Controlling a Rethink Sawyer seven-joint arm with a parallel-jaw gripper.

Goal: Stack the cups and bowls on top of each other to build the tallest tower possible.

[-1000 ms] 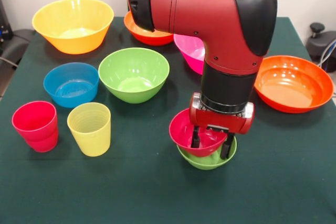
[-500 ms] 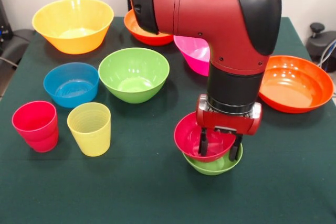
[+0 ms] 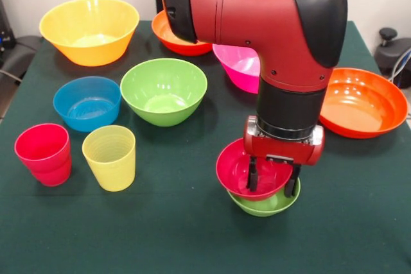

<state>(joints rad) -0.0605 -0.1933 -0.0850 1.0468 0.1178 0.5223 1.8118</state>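
My gripper (image 3: 273, 180) hangs at about five o'clock on the dark green tablecloth (image 3: 160, 235), its two black fingers (image 3: 253, 176) fully open and straddling the right-hand wall of the small glossy red plastic bowl (image 3: 237, 171), one finger inside and one outside; they are not closed on that wall. The red bowl sits tilted in the small light-green plastic bowl (image 3: 273, 206), so the tower is only two bowls, and the upper one does not look fully settled. I judge the job barely begun. Still loose: the larger green plastic bowl (image 3: 164, 91) near the centre, the blue plastic bowl (image 3: 87, 102) at nine o'clock, the big yellow-orange plastic bowl (image 3: 90, 30) at ten to eleven, an orange plastic bowl (image 3: 176, 43) at twelve, the pink plastic bowl (image 3: 237, 65) beside it behind my arm, and the wide orange plastic bowl (image 3: 359, 102) at three. The ribbed red plastic cup (image 3: 43, 153) and translucent yellow ribbed cup (image 3: 110, 157) stand upright, just beside each other, at eight o'clock, unstacked.
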